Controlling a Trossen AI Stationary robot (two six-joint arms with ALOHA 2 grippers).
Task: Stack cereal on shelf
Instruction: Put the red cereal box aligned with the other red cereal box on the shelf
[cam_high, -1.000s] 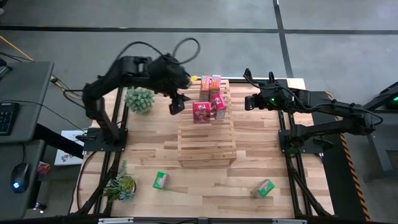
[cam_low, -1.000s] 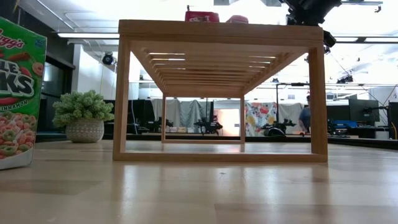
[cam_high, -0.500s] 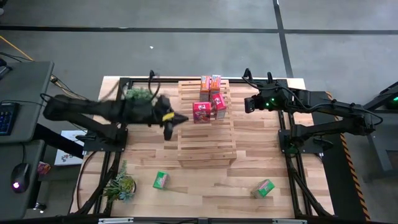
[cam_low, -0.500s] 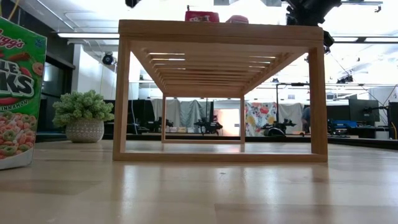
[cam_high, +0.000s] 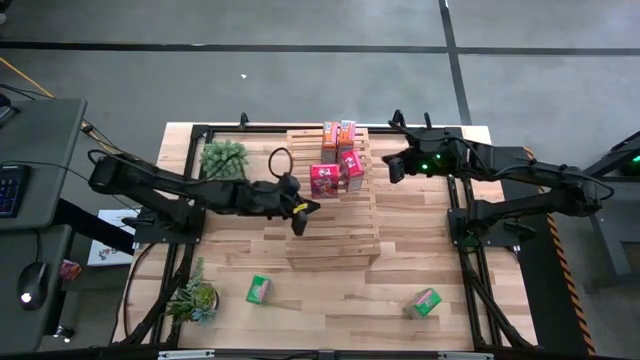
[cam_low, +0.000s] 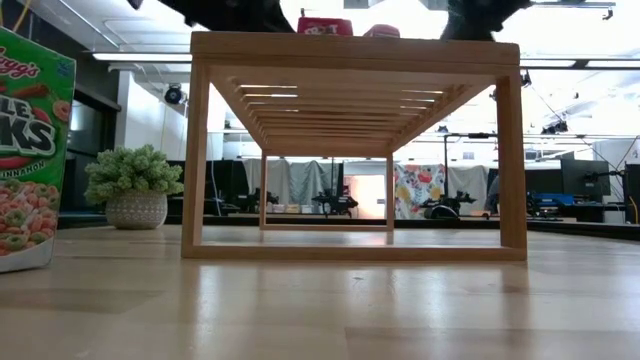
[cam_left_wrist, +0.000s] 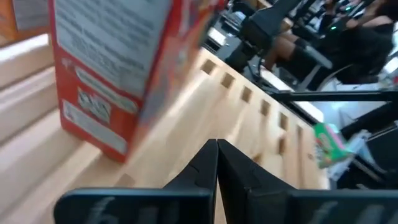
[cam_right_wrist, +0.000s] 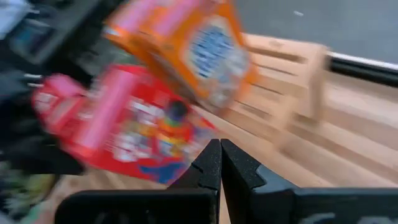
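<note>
Wooden shelf now beneath the lowered left tool, fingers newly together, empty; right tool together.

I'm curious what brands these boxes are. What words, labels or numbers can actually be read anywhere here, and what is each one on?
"LE" above "KS": cut-off white letters on the green cereal box, low view.
"INNAMON": small cut-off word on that box.
Script logo at its top corner: too cut off to read surely.
Red cereal box, left wrist view: print blurred.
Orange cereal box, right wrist view: blurred.

1 camera looks straight down, 1 level at tabletop; both share the shelf.
</note>
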